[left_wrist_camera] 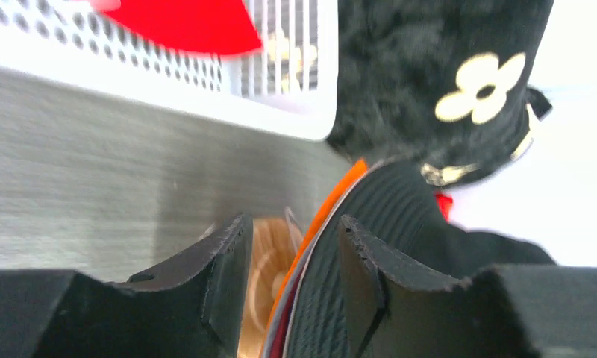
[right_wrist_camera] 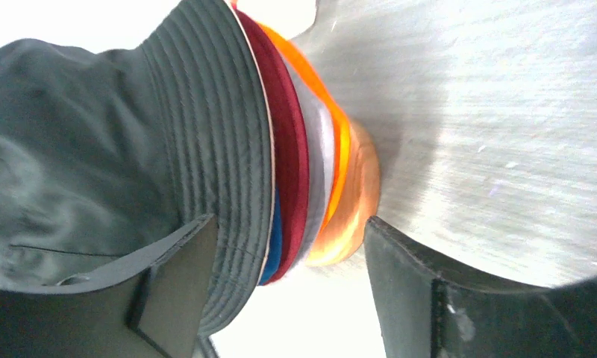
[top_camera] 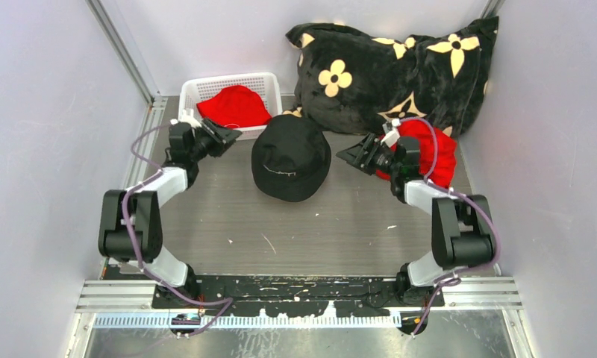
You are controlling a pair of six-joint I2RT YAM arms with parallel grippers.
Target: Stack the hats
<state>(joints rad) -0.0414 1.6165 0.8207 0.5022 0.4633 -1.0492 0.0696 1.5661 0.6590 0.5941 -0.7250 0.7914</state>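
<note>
A black bucket hat (top_camera: 291,156) sits on top of a stack of hats at the table's middle. In the right wrist view the brims show in layers: black (right_wrist_camera: 213,127), blue (right_wrist_camera: 274,239), dark red (right_wrist_camera: 289,142), grey (right_wrist_camera: 316,149), orange (right_wrist_camera: 339,134), over a wooden stand (right_wrist_camera: 355,201). A bright red hat (top_camera: 234,104) lies in the white basket (top_camera: 198,83). My left gripper (top_camera: 232,136) is open at the stack's left, its jaws either side of the brim edges (left_wrist_camera: 292,224). My right gripper (top_camera: 344,155) is open at the stack's right, its jaws spanning the brims (right_wrist_camera: 288,224).
A black cushion with cream flowers (top_camera: 400,67) leans against the back wall right of the basket. A red fabric thing (top_camera: 439,153) lies behind my right wrist, partly hidden. White walls close in left and right.
</note>
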